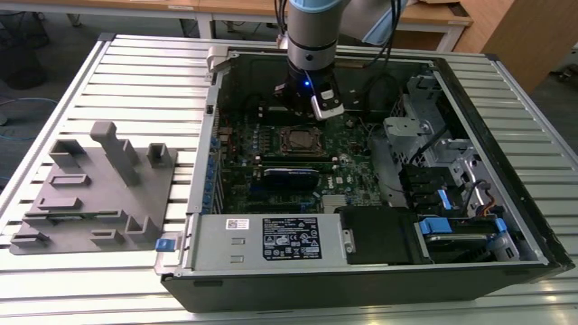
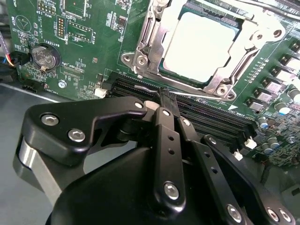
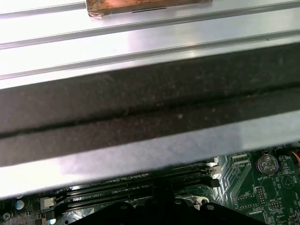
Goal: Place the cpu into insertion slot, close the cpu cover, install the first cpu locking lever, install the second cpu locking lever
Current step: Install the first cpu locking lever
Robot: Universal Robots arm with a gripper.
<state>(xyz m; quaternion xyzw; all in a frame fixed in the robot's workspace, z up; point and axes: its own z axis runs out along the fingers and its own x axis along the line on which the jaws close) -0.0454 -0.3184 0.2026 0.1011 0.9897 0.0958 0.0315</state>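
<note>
The cpu [image 2: 199,44], a square chip with a dull silver top, lies flat in the insertion slot [image 1: 298,139] on the green board inside the open case. The silver cpu cover [image 2: 151,33] lies around the chip's edges, its window showing the chip. I cannot tell how the locking levers stand. My gripper [image 2: 165,97] hangs just off one side of the socket, over the long black memory slots [image 2: 211,117], and in the exterior view the gripper [image 1: 309,119] is just behind the socket. Its black fingers [image 2: 163,126] are pressed together with nothing between them.
The computer case [image 1: 361,271] lies open on a slatted metal table [image 1: 145,74]. A grey fixture block [image 1: 91,189] stands at the exterior view's left. Drive cages and cables [image 1: 434,156] fill the case's right side. A coin battery [image 2: 44,57] sits on the board. The case wall [image 3: 150,108] is close by.
</note>
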